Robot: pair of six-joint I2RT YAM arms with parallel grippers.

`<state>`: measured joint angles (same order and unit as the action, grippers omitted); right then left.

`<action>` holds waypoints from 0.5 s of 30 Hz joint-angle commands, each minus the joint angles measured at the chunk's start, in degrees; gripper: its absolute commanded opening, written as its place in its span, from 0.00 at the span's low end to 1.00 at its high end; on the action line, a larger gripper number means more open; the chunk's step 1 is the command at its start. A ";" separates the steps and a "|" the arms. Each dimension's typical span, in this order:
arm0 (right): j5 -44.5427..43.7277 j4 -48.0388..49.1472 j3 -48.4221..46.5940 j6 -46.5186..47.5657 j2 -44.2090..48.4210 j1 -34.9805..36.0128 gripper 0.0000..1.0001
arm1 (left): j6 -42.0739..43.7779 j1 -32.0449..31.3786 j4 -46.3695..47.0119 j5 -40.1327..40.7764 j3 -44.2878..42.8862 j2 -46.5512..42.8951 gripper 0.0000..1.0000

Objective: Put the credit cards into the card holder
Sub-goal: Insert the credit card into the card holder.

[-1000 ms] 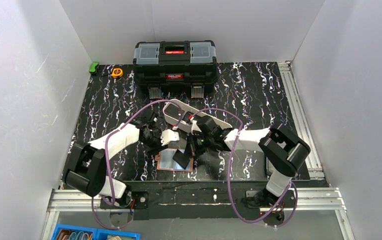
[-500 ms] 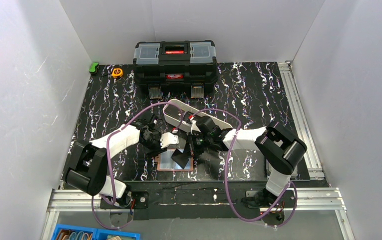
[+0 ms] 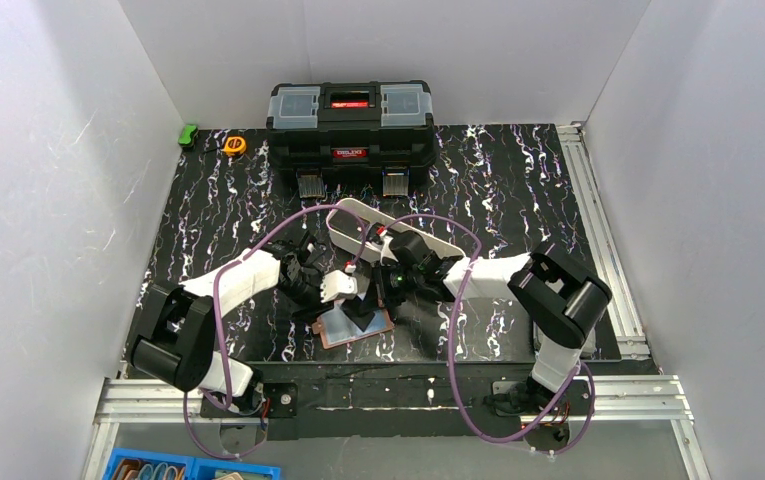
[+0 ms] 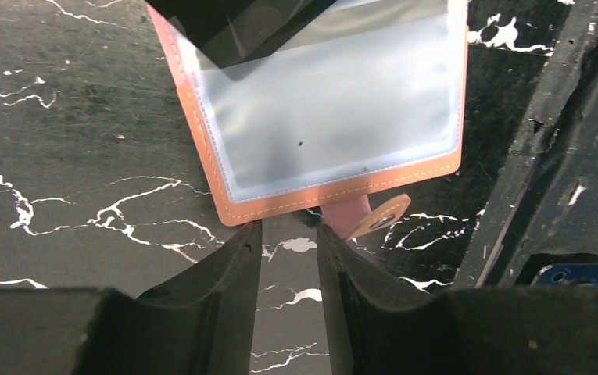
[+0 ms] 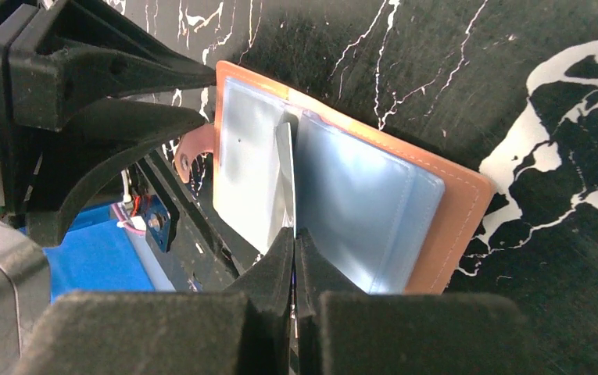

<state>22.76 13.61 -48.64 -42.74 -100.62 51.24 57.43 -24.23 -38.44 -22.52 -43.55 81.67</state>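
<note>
Right wrist view: right gripper [image 5: 294,234] is pinched tight on a thin pale-grey credit card [image 5: 285,176]. The card is seen edge-on, standing upright w/ its far edge down at the centre fold of the card holder [image 5: 374,203].

The holder lies open and flat on the black marbled tabletop [image 3: 218,220], near the front edge btwn the two arms. It has tan-pink leather borders w/ clear plastic sleeves either side of the fold. Its snap tab [image 5: 192,152] sticks out on the side twd the left arm.

Left gripper [image 4: 288,229] has its fingers a narrow gap apart w/ nothing btwn them. The tips sit right at the holder's stitched edge, just beside the tab. From the left wrist cam a dark shape crosses the holder's far corner; can't tell what it is.

Top external: both grippers crowd over the holder and cover approx. half of it. A white oval tray [image 3: 351,214] lies just behind them, partly hidden by the wrists and the purple cables [image 3: 258,243]. Well behind at the back wall are a black toolbox [image 3: 350,120], a yellow tape measure [image 3: 235,145] and a small green item [image 3: 189,134]. A blue bin [image 3: 193,468] is off the tabletop, bottom left.
</note>
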 commanded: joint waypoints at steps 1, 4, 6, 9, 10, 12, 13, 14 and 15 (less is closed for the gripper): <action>-2.28 0.64 -2.26 0.78 -1.17 1.15 0.01 | 0.84 -0.47 -3.57 -3.47 -0.66 -1.07 0.31; -2.53 0.19 -2.95 1.24 -1.71 1.75 0.01 | 0.92 -0.47 -3.58 -3.41 -0.66 -1.07 0.31; -2.63 -0.17 -3.53 1.83 -2.05 2.12 0.01 | 1.02 -0.49 -3.62 -3.46 -0.78 -1.07 0.31; -2.79 -0.87 -4.31 2.44 -2.60 2.54 0.01 | 0.97 -0.51 -3.92 -3.82 -1.16 -0.91 0.31; -2.81 -0.94 -4.47 2.50 -2.80 2.62 0.01 | 0.94 -0.55 -3.99 -3.91 -1.30 -0.81 0.31; -3.11 -0.88 -4.44 2.72 -2.98 2.72 0.01 | 1.01 -0.66 -4.31 -4.10 -1.60 -0.71 0.31; -3.27 -0.86 -4.31 2.77 -3.00 2.72 0.01 | 1.02 -0.71 -4.43 -4.18 -1.67 -0.62 0.31; -3.44 -0.85 -4.23 2.83 -3.00 2.72 0.01 | 1.02 -0.84 -4.45 -4.24 -1.71 -0.57 0.31; -3.62 -0.84 -4.20 2.88 -2.95 2.72 0.01 | 1.02 -0.82 -4.45 -4.28 -1.78 -0.47 0.31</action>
<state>20.75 13.43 -51.40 -41.36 -102.50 53.49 57.69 -24.56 -41.01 -23.66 -43.72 81.67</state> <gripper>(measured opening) 0.031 0.311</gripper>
